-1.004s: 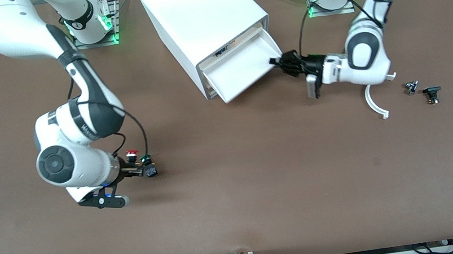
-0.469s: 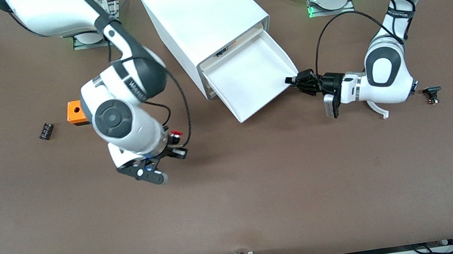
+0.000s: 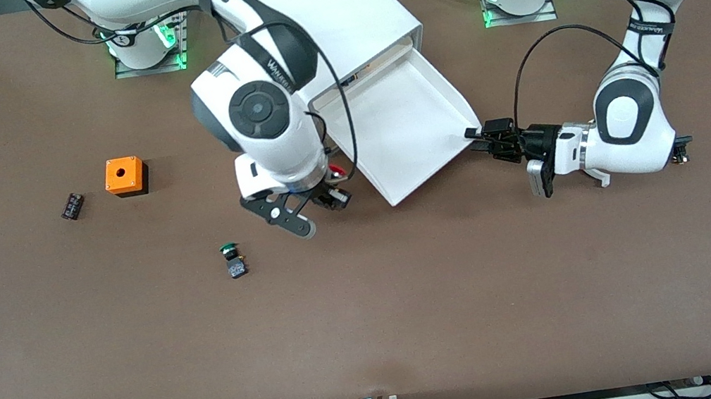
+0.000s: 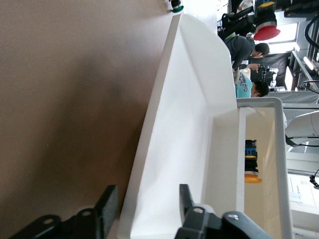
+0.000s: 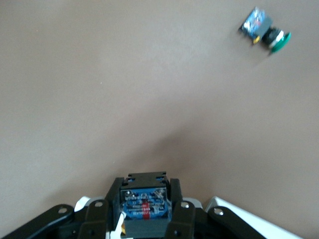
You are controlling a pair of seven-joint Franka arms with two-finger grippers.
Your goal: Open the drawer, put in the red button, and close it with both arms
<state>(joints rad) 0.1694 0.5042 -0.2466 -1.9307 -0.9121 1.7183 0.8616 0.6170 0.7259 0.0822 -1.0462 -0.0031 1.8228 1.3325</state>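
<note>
The big white cabinet (image 3: 326,15) stands at the table's (image 3: 415,304) edge farthest from the front camera, between the two arm bases, and the right arm reaches across its front corner. Its drawer (image 3: 405,127) is pulled well out toward the front camera.

The left gripper (image 3: 477,135) sits at the drawer's front corner on the left arm's end. In the left wrist view its fingers (image 4: 107,206) stand apart with the drawer's front wall between them; whether either finger still touches that wall is hard to judge from here.

The right gripper (image 3: 333,192) hangs over the table just beside the drawer's other front corner, toward the right arm's end, not yet above the tray. Its fingers are clamped on the red button (image 5: 144,209), whose black and blue body faces the right wrist camera; in the front view only a sliver of red cap (image 3: 337,172) shows beside the wrist. The drawer's side wall stands between the held button and the tray floor.

Toward the right arm's end from that gripper sits an orange box (image 3: 125,176), with a small dark part (image 3: 72,205) just past it. The green button (image 3: 234,259) lies on its side nearer the front camera than the right gripper. A small black part (image 3: 681,149) peeks out by the left arm's wrist.
</note>
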